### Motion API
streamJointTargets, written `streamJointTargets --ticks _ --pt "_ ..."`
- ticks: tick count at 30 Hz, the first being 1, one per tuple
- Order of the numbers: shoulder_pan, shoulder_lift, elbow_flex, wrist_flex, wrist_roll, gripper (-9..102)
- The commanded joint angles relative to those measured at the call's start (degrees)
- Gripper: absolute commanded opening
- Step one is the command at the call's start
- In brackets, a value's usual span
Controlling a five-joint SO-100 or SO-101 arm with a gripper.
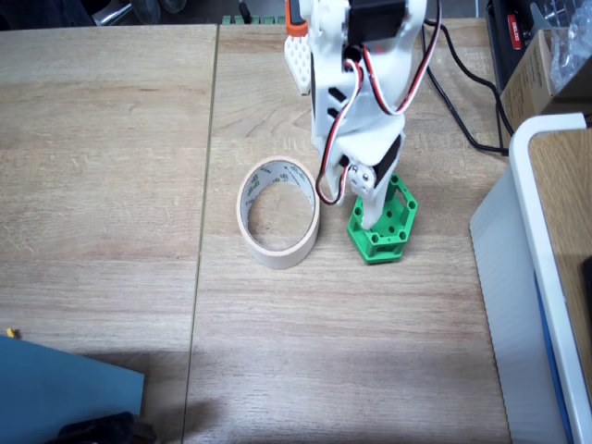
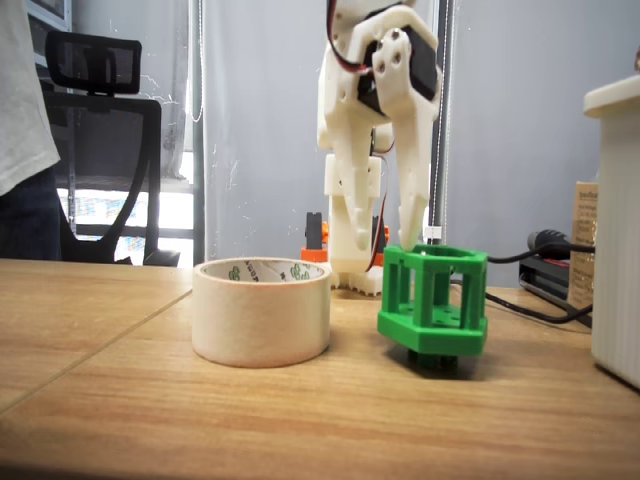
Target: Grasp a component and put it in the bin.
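The green hexagonal component (image 1: 390, 233) stands just right of the beige tape roll (image 1: 277, 242) on the wooden table, a small gap between them. My white gripper (image 1: 368, 215) comes down from the arm at the back. In a fixed view at table height the gripper (image 2: 388, 258) has its two fingers astride the component's (image 2: 440, 300) left wall: one tip dips inside the hollow, the other hangs outside it. The block sits slightly tilted, with a dark shadow under it. The tape roll is hollow with nothing inside.
A large white-edged box (image 1: 541, 268) stands at the right, close to the component. Black cables (image 1: 462, 120) run across the back right. A blue sheet (image 1: 65, 388) lies at the front left corner. A person's white sleeve (image 2: 20, 90) and a black chair are behind the table on the left.
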Motion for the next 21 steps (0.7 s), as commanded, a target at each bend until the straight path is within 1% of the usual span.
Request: streamJointTargets --ticks 1,7,13,21 --pt "-3.52 0.44 -0.26 0.26 -0.18 17" --pt "-7.65 1.14 -0.26 0.97 -0.18 17" --pt "-7.73 1.32 -0.44 1.14 -0.09 17" --pt "-7.82 1.41 -6.86 1.32 0.00 17"
